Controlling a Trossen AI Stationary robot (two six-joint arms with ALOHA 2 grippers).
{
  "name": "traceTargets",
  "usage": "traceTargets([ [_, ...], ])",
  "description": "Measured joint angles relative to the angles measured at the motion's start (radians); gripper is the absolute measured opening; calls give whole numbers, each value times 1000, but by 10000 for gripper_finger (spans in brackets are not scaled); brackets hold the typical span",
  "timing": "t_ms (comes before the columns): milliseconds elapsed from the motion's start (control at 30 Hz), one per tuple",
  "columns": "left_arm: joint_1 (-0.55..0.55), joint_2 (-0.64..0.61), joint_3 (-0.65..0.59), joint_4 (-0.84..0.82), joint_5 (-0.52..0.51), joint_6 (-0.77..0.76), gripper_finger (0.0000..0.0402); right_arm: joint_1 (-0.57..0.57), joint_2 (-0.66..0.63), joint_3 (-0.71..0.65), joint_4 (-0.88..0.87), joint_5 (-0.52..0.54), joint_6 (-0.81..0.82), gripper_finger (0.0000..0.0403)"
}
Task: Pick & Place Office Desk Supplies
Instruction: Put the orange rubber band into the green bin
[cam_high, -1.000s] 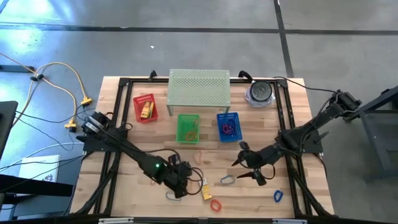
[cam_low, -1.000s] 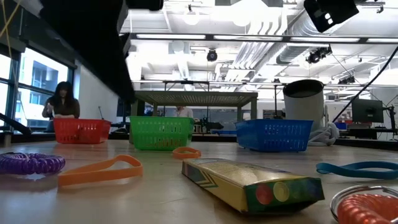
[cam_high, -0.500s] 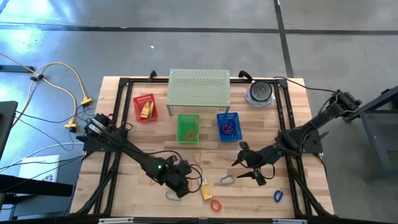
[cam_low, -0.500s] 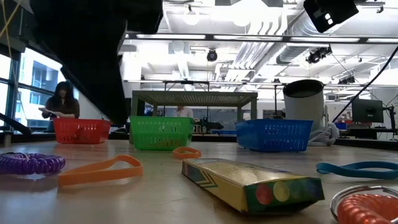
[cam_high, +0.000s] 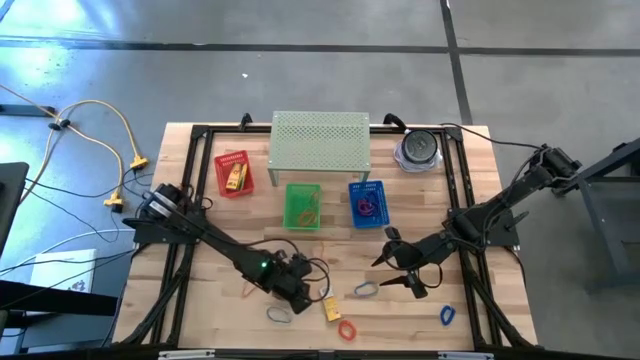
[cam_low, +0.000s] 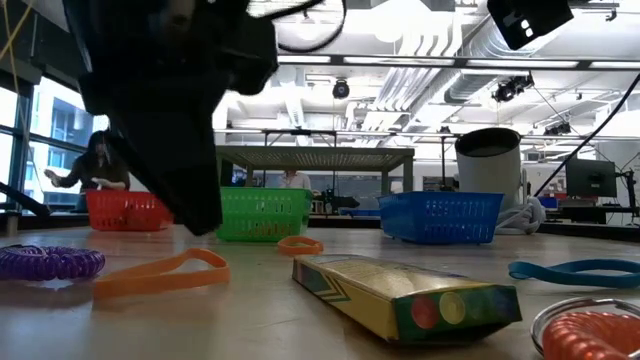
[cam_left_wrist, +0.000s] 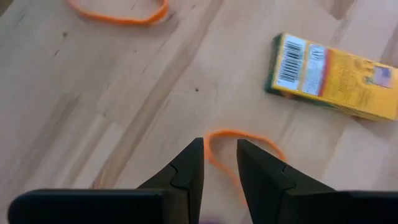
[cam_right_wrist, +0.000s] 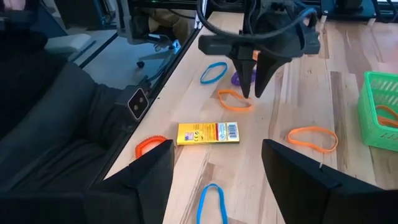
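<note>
An orange loop (cam_left_wrist: 239, 146) lies flat on the wood. My left gripper (cam_left_wrist: 219, 146) hangs just above one end of it, pointing steeply down, its fingers a narrow gap apart and nothing between them; the right wrist view shows this gripper (cam_right_wrist: 252, 93) over the loop (cam_right_wrist: 235, 101). Beside it lie a yellow packet (cam_high: 330, 308), a purple coil (cam_low: 50, 262), a blue loop (cam_right_wrist: 213, 73) and a red-orange coil (cam_high: 347, 328). My right gripper (cam_high: 396, 272) waits open above the table right of centre, with a grey loop (cam_high: 365, 290) next to it.
Red (cam_high: 233, 173), green (cam_high: 303, 205) and blue (cam_high: 366, 202) mesh baskets stand in a row before the pale green perforated shelf (cam_high: 320, 140). A round container (cam_high: 418, 148) sits at the back right. Another orange loop (cam_left_wrist: 118, 12) and a blue loop (cam_high: 447, 315) lie loose. A person (cam_low: 95, 165) stands beyond the table.
My left gripper has come down toward the orange loop, rolling about its own axis; in the low view it has dropped into the picture.
</note>
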Motion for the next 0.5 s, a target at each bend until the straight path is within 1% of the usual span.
traceTargets([
  [100,10,20,0,15,15,-6,91,0,0,0,0,-3,0,231],
  [367,26,23,0,10,44,-2,91,0,0,0,-1,-3,0,231],
  [500,25,38,1,0,85,-29,91,0,0,0,-1,-3,0,231],
])
